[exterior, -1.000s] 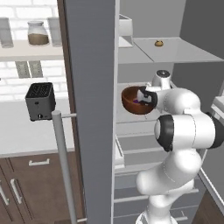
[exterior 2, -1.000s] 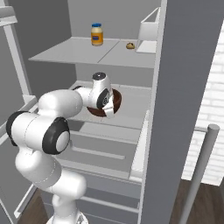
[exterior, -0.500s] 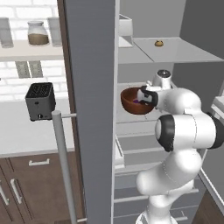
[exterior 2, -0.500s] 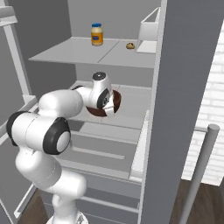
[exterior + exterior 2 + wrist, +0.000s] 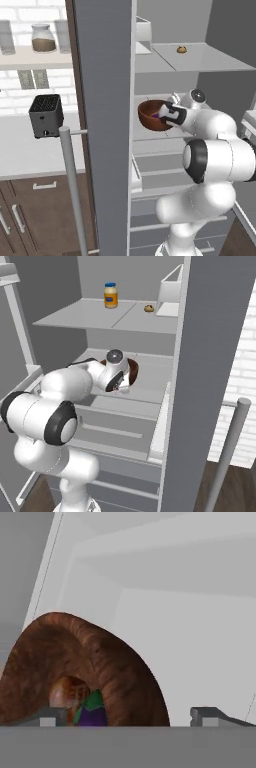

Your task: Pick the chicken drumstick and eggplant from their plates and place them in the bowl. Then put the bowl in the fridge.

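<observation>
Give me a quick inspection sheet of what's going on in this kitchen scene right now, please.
Surface: pale grey fridge shelf, carrying the bowl.
Job's things: deep round brown wooden bowl sits on the shelf inside the tall grey fridge; golden-brown chicken drumstick and glossy dark purple eggplant lie inside it.
Clutter: yellow jar with blue lid and small brown round item on the upper shelf.
Claw: claw open, its jaws spread either side of the bowl's near wall, gripping nothing.
Cables: nothing seen.
Surroundings: black toaster on the counter, glass jar of brown contents on a wall shelf, dark brown cabinets below.
</observation>
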